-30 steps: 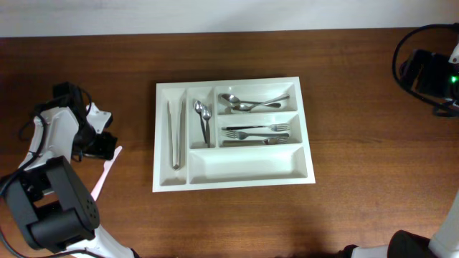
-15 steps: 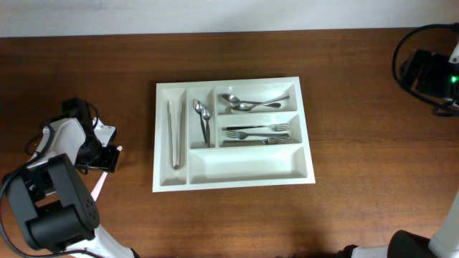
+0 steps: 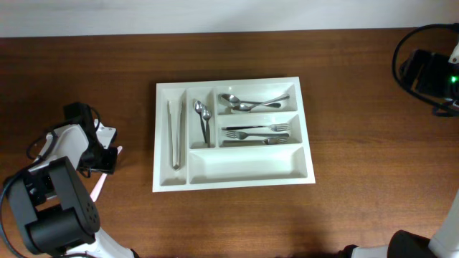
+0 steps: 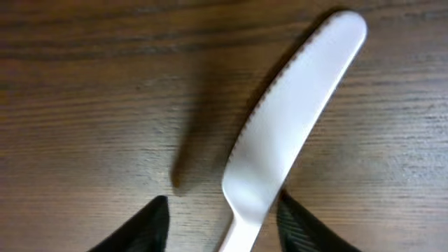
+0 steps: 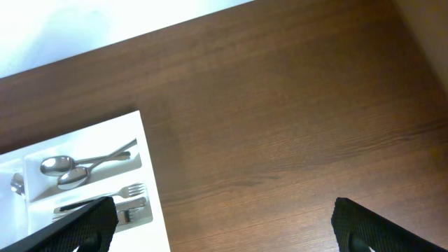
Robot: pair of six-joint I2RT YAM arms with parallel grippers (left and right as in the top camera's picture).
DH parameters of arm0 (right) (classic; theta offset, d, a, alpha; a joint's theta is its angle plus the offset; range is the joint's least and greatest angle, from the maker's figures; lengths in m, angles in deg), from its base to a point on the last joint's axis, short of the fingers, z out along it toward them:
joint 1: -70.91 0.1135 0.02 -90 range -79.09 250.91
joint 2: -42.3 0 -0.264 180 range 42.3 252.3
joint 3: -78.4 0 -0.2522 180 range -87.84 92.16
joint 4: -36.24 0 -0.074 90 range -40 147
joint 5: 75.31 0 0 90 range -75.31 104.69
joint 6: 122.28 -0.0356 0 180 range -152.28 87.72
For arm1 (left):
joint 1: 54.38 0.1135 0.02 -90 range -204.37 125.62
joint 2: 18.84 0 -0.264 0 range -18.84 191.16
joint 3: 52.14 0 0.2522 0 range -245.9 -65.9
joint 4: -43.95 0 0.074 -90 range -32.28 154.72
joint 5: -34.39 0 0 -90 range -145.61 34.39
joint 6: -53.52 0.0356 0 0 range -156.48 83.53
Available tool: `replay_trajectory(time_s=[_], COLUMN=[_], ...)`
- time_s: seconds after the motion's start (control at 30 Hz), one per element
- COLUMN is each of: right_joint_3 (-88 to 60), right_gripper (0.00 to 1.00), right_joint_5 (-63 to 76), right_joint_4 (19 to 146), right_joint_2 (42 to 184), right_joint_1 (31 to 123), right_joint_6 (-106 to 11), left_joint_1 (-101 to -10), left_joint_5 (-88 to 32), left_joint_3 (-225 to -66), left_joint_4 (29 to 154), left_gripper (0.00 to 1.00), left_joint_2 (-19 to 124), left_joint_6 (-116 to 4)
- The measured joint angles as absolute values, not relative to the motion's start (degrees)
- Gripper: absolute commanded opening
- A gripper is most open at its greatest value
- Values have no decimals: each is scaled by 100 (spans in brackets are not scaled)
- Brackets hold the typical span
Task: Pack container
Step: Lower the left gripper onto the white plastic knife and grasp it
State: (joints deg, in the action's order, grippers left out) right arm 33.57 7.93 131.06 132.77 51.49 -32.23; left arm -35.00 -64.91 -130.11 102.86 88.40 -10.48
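Container (image 3: 244,166) set mid-worktop (image 3: 358,215); lowest wide compartment bare. White plastic knife (image 4: 294,112) laid flat, well left of container. Knife neck straddled by left pincer (image 4: 222,210), jaws spread, judged aligned for grasp. Right pincer (image 5: 220,213) released, idle far right of container.

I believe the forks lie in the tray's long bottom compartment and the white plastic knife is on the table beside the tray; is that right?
Not quite: the overhead view shows the forks in the middle wide compartment of the tray; the bottom one is empty. The knife is indeed on the table.
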Motion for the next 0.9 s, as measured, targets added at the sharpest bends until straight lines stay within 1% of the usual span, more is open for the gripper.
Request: replay_trajectory(time_s=[0.07, 0.13, 0.23, 0.27, 0.6, 0.9], right_joint_3=[3357, 3357, 3357, 3357, 3357, 3357], right_gripper=[99, 99, 99, 99, 99, 99], right_joint_5=[793, 793, 793, 793, 793, 793], right_joint_4=[13106, 13106, 13104, 13106, 13106, 13106], right_joint_2=[13277, 13277, 13277, 13277, 13277, 13277], right_joint_1=[5149, 5149, 5149, 5149, 5149, 5149], right_joint_6=[-3225, -3223, -3225, -3227, -3223, -3225], left_joint_1=[-3500, -3500, -3500, -3500, -3513, -3771], left_joint_5=[-6491, -6491, -6578, -6622, -6725, -6803], left_joint_3=[-12993, -12985, -12969, -12969, -12969, -13162], left_joint_4=[10258, 10238, 10214, 10194, 10118, 10376], left_gripper=[26, 13, 6, 2, 2, 2], left_joint_2=[8840, 8840, 8837, 8827, 8813, 8813], left_joint_6=[-1069, -1087, -1074, -1078, -1102, -1209])
